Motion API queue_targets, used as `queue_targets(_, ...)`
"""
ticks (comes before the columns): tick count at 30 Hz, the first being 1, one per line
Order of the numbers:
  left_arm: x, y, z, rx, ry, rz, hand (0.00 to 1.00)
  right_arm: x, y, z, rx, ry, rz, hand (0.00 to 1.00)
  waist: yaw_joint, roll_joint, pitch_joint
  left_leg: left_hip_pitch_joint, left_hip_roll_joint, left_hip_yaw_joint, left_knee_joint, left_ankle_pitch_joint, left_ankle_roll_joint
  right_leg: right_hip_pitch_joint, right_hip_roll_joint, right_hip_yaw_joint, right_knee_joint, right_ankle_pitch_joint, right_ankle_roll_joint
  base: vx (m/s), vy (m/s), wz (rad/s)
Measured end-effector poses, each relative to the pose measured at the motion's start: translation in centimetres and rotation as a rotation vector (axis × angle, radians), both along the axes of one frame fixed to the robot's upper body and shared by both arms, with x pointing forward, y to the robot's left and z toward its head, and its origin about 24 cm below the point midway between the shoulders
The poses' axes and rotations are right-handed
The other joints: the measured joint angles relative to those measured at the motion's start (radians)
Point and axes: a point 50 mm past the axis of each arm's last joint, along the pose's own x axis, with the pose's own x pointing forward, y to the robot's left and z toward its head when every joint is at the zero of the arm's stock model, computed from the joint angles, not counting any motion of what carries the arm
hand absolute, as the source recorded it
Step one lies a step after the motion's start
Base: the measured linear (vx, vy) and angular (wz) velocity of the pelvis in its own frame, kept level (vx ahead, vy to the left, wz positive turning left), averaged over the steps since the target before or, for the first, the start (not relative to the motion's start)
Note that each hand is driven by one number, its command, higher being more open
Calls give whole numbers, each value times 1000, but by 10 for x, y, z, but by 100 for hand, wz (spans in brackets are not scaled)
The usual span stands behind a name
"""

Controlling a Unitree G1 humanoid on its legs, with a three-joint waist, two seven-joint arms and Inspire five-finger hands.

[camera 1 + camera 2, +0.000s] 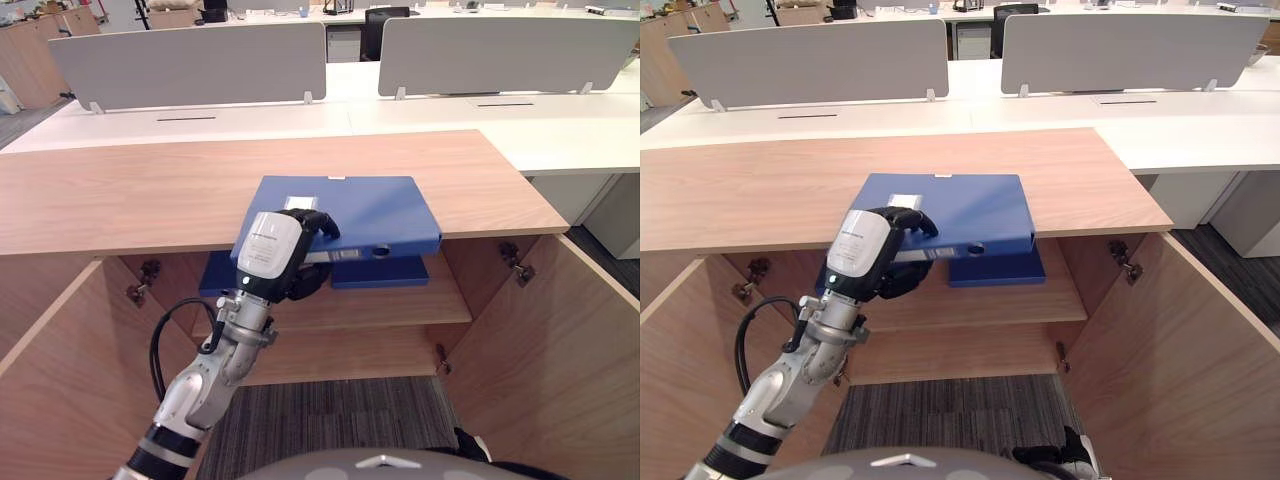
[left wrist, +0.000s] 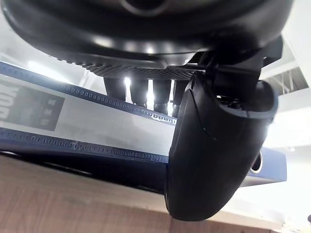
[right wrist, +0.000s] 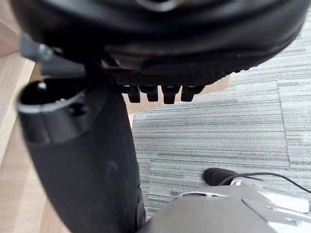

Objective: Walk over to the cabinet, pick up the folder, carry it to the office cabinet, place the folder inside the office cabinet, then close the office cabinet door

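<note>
A blue folder [image 1: 350, 205] lies flat on the wooden cabinet top [image 1: 130, 190], its spine hanging slightly over the front edge. My left hand [image 1: 272, 250] is shut on the folder's near left corner, fingers [image 2: 141, 92] over the cover and thumb [image 2: 214, 160] under the spine. In the right eye view the same grip shows on the folder [image 1: 960, 210] by the left hand [image 1: 865, 250]. My right hand [image 3: 82, 160] hangs over grey carpet beside the wood, fingers relaxed and holding nothing.
Both cabinet doors stand open, the left door [image 1: 60, 370] and the right door [image 1: 560, 340]. A second blue folder [image 1: 385, 270] lies on the shelf [image 1: 400, 305] inside. White desks with grey dividers [image 1: 190, 60] stand behind the cabinet.
</note>
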Motion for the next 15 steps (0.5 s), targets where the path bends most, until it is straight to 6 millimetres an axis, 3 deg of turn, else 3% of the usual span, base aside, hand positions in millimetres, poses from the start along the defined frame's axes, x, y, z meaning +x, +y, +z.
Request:
queue_targets(5, -1, 4, 1, -16, -3, 28, 0, 4, -1, 1, 4, -23, -17, 100, -1, 4, 4, -2, 0, 4, 0, -5, -2, -1, 0, 3, -7, 1, 1, 0, 0, 0)
queue_targets(10, -8, 5, 5, -58, -13, 49, 0, 22, -1, 8, -2, -109, -5, 100, -4, 8, 6, -3, 0, 20, 3, -13, -2, -7, 0, 19, -9, 2, 2, 14, 0, -10)
queue_targets(15, -17, 1, 22, -208, -59, 45, 0, 42, 11, 16, 24, -217, 7, 100, -4, -1, 12, -12, 3, 30, 6, -14, -1, -23, 2, 35, -5, 5, 1, 0, -5, -7)
